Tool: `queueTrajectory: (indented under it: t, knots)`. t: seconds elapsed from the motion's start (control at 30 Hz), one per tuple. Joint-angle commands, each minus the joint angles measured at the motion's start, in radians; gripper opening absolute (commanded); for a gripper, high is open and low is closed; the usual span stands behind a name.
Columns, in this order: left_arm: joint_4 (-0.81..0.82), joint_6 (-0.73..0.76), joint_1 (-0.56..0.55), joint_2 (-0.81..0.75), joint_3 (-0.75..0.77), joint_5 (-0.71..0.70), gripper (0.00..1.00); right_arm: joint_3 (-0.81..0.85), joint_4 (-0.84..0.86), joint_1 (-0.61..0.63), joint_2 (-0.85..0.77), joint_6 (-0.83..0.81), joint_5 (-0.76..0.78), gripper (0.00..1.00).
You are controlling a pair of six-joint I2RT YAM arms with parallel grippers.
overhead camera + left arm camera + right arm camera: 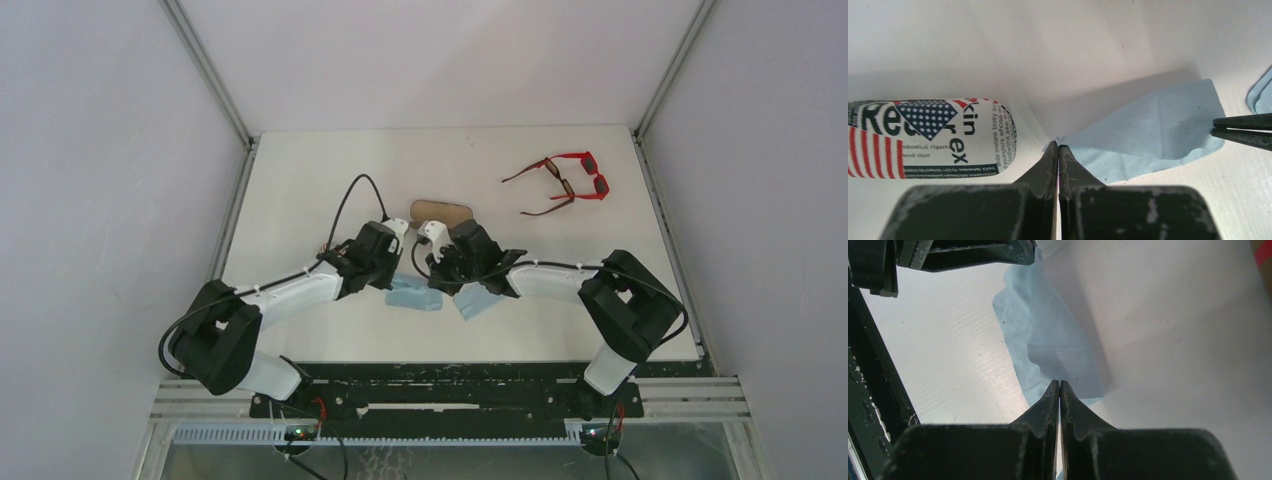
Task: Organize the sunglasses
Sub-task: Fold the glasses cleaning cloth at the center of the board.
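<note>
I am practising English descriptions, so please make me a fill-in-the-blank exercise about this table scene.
1. The left gripper and the right gripper both pinch a cloth that is light ___.
2. The red sunglasses lie near the table's far ___ corner.
3. The oval case beside the cloth bears a ___ print.
Missing words: blue, right, flag.

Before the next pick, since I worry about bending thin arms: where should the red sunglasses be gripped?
Probably the bridge between the lenses of the red sunglasses, from above on the right side: its temples splay leftward with the brown pair lying among them, leaving the front clear.
</note>
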Motion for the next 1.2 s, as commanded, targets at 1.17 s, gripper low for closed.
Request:
queueTrajectory:
  t: [1.17]
  knots:
    - [0.215, 0.146, -0.010, 0.071, 0.043, 0.049, 0.00, -0.049, 0.050, -0.075, -0.086, 0.021, -0.027, 0.00]
